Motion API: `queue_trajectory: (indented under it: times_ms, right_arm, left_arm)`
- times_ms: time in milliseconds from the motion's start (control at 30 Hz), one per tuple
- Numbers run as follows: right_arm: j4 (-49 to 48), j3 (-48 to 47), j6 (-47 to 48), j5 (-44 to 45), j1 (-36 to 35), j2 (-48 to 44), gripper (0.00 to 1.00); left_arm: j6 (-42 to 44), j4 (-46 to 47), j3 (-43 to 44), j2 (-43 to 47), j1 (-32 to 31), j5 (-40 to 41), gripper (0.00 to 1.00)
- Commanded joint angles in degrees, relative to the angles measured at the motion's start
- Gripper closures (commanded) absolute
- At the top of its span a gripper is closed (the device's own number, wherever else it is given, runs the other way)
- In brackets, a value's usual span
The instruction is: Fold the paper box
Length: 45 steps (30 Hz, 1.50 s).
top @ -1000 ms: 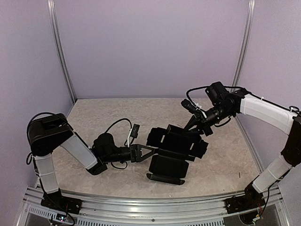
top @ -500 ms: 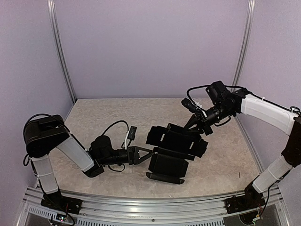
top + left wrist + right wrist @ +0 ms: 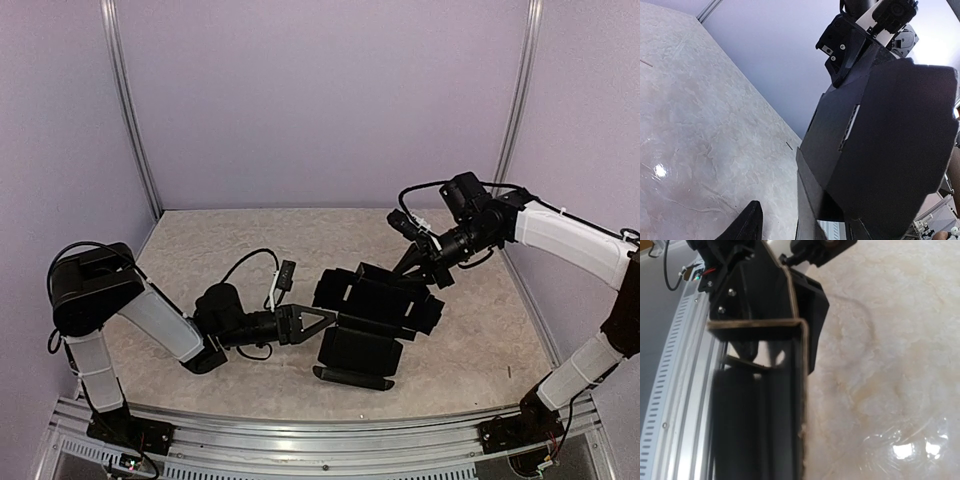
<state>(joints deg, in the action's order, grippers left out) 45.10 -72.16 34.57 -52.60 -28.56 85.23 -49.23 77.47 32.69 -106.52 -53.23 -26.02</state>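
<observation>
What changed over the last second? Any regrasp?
The left gripper backed off slightly to the left, then came forward again to the left edge of the paper box. No take or release is visible. The right gripper stayed at the box's far right flap, and the box itself did not visibly shift.

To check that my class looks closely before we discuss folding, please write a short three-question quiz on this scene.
1. True or false: in the top view, the paper box is between the left gripper and the right gripper.
2. Which gripper is at the box's far side? A left, B right, C neither.
3. What colour is the box?
Key: 1 true; 2 B; 3 black.
</observation>
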Motion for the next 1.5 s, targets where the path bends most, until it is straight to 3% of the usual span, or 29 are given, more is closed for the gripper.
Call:
queue_trajectory:
  times_ms: [0,467,667,767,967,1067,1233,1333,1467]
  right_arm:
    - [-1.43,1.25,-0.82,1.55,0.46,-2.15,1.0]
    - [-0.64,-0.16,-1.78,-3.02,0.44,-2.29,1.0]
    - [0.6,-1.24,-2.1,-7.02,0.67,-2.39,1.0]
    - [0.82,-1.29,-1.65,-5.98,0.77,-2.12,1.0]
    - [-0.06,-0.48,-1.59,-4.99,1.2,-1.77,1.0]
    - [-0.01,-0.47,-1.46,-5.01,1.39,-1.86,1.0]
    - [0.44,-0.22,-0.71,-4.98,1.4,-1.78,1.0]
    - [0.66,-0.43,-0.39,-5.29,1.42,-1.29,1.0]
    - [0.96,-0.89,-0.14,-5.2,1.41,-0.97,1.0]
  left_arm:
    - [-0.17,17.36,0.02,1.44,-0.64,0.26,0.45]
    - [-0.2,13.63,3.44,-1.79,-1.34,-1.18,0.46]
    - [0.17,14.01,4.44,-3.89,-1.52,-1.76,0.51]
    - [0.65,16.19,3.88,-3.94,-1.88,-2.12,0.47]
    - [6.09,12.33,-1.32,3.61,-3.06,-0.37,0.43]
    - [8.43,10.53,-6.62,8.43,-3.14,1.26,0.36]
    - [11.81,4.31,-12.75,17.07,-2.8,8.27,0.37]
    - [11.53,1.26,-10.19,17.05,-2.34,8.99,0.38]
    - [8.97,4.65,-6.5,11.82,-1.57,7.3,0.42]
